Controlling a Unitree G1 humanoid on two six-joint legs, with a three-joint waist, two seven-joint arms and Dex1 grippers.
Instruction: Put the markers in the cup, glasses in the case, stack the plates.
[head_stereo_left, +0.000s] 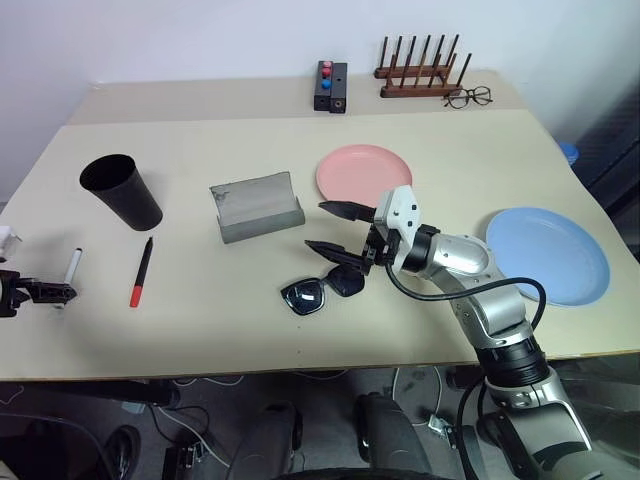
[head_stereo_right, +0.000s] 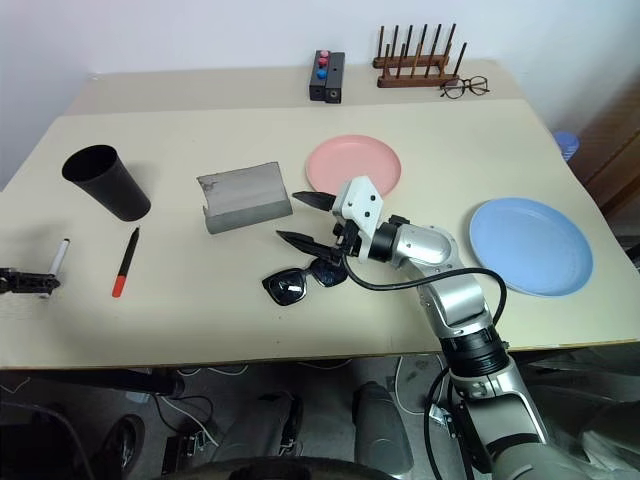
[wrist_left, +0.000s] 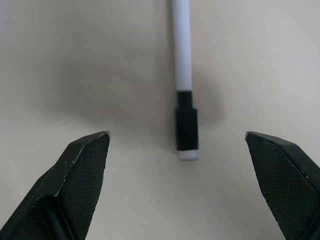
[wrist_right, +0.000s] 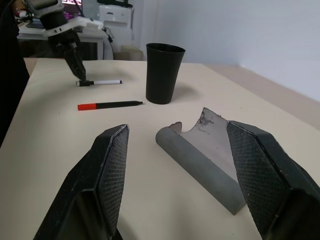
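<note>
The white marker (wrist_left: 183, 75) lies on the table's left edge, its black tip between the wide-open fingers of my left gripper (wrist_left: 176, 137), which hovers just over it (head_stereo_left: 50, 292). The black marker with a red end (head_stereo_left: 142, 270) lies beside it, near the black cup (head_stereo_left: 122, 190). The grey case (head_stereo_left: 258, 205) stands open mid-table. My right gripper (head_stereo_left: 318, 226) hangs open and empty, pointing left toward the case, just above the black sunglasses (head_stereo_left: 320, 290). The pink plate (head_stereo_left: 362, 172) sits behind it, and the light blue plate (head_stereo_left: 548, 253) lies apart at the right.
At the back stand a wooden rack (head_stereo_left: 420, 70), wire-rimmed spectacles (head_stereo_left: 468, 96) and a small black box with red and blue knobs (head_stereo_left: 331, 87). The table's front edge (head_stereo_left: 300, 365) runs close below the sunglasses.
</note>
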